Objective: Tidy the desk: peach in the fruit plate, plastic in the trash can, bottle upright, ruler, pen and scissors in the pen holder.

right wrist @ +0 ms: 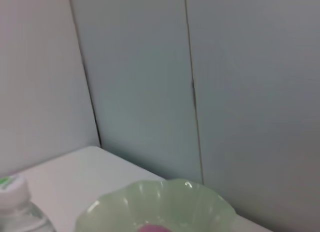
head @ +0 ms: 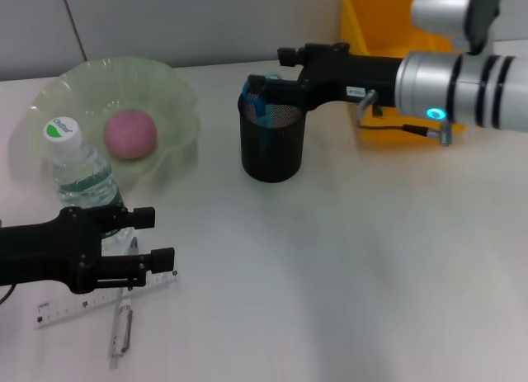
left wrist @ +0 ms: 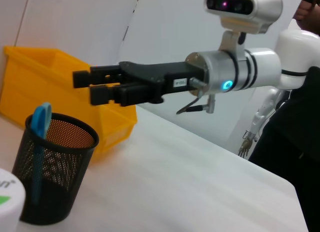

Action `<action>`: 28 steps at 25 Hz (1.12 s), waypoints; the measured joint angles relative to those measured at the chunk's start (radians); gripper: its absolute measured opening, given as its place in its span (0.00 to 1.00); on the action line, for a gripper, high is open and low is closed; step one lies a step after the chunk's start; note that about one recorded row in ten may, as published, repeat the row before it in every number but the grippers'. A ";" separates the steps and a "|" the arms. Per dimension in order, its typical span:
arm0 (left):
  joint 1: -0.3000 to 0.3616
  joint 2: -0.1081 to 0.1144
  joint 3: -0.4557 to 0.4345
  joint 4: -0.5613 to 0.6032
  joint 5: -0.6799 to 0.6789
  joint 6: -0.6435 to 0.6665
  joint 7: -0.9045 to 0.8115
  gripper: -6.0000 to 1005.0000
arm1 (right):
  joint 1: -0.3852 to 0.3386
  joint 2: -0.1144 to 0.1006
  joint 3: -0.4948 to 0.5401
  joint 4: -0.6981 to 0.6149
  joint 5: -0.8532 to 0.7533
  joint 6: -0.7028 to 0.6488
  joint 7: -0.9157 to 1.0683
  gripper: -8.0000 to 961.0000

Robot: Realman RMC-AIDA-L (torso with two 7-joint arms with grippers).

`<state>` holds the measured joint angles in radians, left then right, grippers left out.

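Pen: a slim clear-and-grey pen (head: pixel 120 332) lies flat on the white table (head: pixel 355 275) at the near left edge, its upper end under the left gripper.
Ruler: a clear plastic ruler (head: pixel 74 306) lies flat beside the pen, crossing it at an angle.
Left gripper: the black left gripper (head: pixel 155 236) hangs low over the ruler and pen, its fingers (head: pixel 162 257) spread apart with nothing between them; its dark arm runs off the left edge.
Bottle: a clear plastic water bottle with a white cap (head: pixel 81 172) stands upright just behind the left gripper, touching the plate's near rim.
Peach: a round pink peach (head: pixel 129 134) sits inside the pale green wavy-rimmed fruit plate (head: pixel 177 93) at the far left.
Right gripper: the black right gripper (head: pixel 262 91) is at the far rim of the pen holder, its fingers (left wrist: pixel 102 86) parted, one above the other in the left wrist view, and not gripping anything; the silver forearm stretches back to the right.
Pen holder: a black mesh cylindrical pen holder (head: pixel 271 143) stands mid-table, upright.
Scissors: blue-handled scissors (left wrist: pixel 38 127) stand inside the holder, handle above the rim.
Trash can: a yellow plastic bin (head: pixel 375 23) sits at the far right behind the right arm.
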<state>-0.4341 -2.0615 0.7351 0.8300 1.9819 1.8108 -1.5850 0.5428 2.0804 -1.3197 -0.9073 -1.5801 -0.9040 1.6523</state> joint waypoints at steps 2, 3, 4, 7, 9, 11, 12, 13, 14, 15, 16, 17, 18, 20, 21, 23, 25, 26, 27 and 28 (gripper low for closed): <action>0.000 0.000 0.000 0.004 0.000 0.004 -0.004 0.84 | -0.034 0.000 0.013 -0.042 0.000 -0.057 0.000 0.60; 0.001 0.000 0.000 0.007 0.000 0.007 -0.008 0.84 | -0.064 -0.001 0.037 -0.078 0.000 -0.131 -0.002 0.63; 0.001 0.001 -0.001 0.011 0.000 0.012 -0.014 0.84 | -0.074 -0.002 0.049 -0.089 0.000 -0.168 -0.004 0.69; 0.002 0.002 -0.002 0.016 0.000 0.015 -0.021 0.84 | -0.088 -0.005 0.093 -0.101 -0.002 -0.260 -0.004 0.81; 0.002 0.002 -0.002 0.026 0.000 0.016 -0.025 0.84 | -0.091 -0.011 0.140 -0.101 -0.012 -0.360 -0.004 0.81; 0.002 0.003 0.001 0.053 0.005 0.017 -0.033 0.84 | -0.092 -0.028 0.182 -0.093 -0.037 -0.486 -0.001 0.81; 0.002 0.003 0.001 0.053 0.005 0.017 -0.033 0.84 | -0.092 -0.028 0.182 -0.093 -0.037 -0.486 -0.001 0.81; 0.002 0.003 0.002 0.059 0.006 0.017 -0.034 0.84 | -0.092 -0.034 0.188 -0.091 -0.049 -0.518 0.002 0.81; 0.002 0.003 0.002 0.059 0.006 0.017 -0.034 0.84 | -0.092 -0.040 0.191 -0.090 -0.067 -0.544 0.007 0.81; 0.004 0.003 0.005 0.091 0.009 0.018 -0.035 0.84 | -0.092 -0.044 0.196 -0.090 -0.088 -0.567 0.015 0.81; 0.003 0.004 0.006 0.111 0.014 0.018 -0.035 0.84 | -0.092 -0.049 0.214 -0.094 -0.129 -0.605 0.034 0.81; 0.003 0.004 0.006 0.111 0.014 0.018 -0.035 0.84 | -0.092 -0.049 0.214 -0.094 -0.129 -0.605 0.034 0.81; 0.001 0.005 0.007 0.119 0.018 0.018 -0.035 0.84 | -0.089 -0.051 0.227 -0.098 -0.158 -0.629 0.050 0.81; -0.006 0.007 0.007 0.132 0.033 0.018 -0.036 0.84 | -0.079 -0.058 0.258 -0.108 -0.227 -0.678 0.089 0.81; -0.010 0.008 0.009 0.135 0.041 0.018 -0.036 0.84 | -0.067 -0.065 0.282 -0.114 -0.290 -0.730 0.125 0.81; -0.015 0.009 0.012 0.135 0.050 0.018 -0.036 0.84 | -0.055 -0.072 0.299 -0.115 -0.351 -0.772 0.154 0.81; -0.015 0.009 0.012 0.135 0.050 0.018 -0.036 0.84 | -0.049 -0.074 0.303 -0.115 -0.389 -0.787 0.170 0.81; -0.029 0.008 0.020 0.134 0.090 0.019 -0.037 0.84 | -0.043 -0.076 0.305 -0.116 -0.442 -0.795 0.191 0.81; -0.029 0.008 0.020 0.134 0.090 0.019 -0.037 0.84 | -0.043 -0.076 0.305 -0.116 -0.442 -0.795 0.191 0.81; -0.037 0.005 0.020 0.137 0.114 0.019 -0.039 0.84 | -0.041 -0.077 0.305 -0.117 -0.470 -0.797 0.198 0.81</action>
<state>-0.4715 -2.0562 0.7547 0.9666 2.0962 1.8300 -1.6245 0.5021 2.0031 -1.0146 -1.0241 -2.0503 -1.7014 1.8501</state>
